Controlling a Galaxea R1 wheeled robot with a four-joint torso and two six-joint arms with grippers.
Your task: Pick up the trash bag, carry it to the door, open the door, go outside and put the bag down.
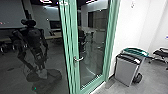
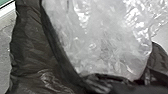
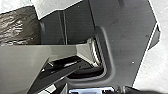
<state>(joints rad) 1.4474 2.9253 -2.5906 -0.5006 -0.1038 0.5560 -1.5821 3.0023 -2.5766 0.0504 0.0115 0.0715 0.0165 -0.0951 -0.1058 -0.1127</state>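
In the left wrist view, the black trash bag (image 2: pixel 35 47) hangs in folds very close to the camera, with crumpled clear plastic (image 2: pixel 105 45) bulging over it. The bag's dark folds draw together along the clear plastic's lower edge. Part of the brown-black bag (image 3: pixel 20 25) also shows in the right wrist view, beyond the robot's own parts. Ahead in the head view stands the glass door (image 1: pixel 92 47) in its green frame, seemingly shut, with a metal lever handle (image 1: pixel 78 59) on its left side.
Right of the door, a grey bin (image 1: pixel 127 71) stands against a bin with a green top (image 1: pixel 136 52). A black chair (image 1: pixel 161 53) is farther right. The dark glass (image 1: pixel 53 67) left of the door reflects a robot's shape. White wall (image 1: pixel 132 27) rises behind the bins.
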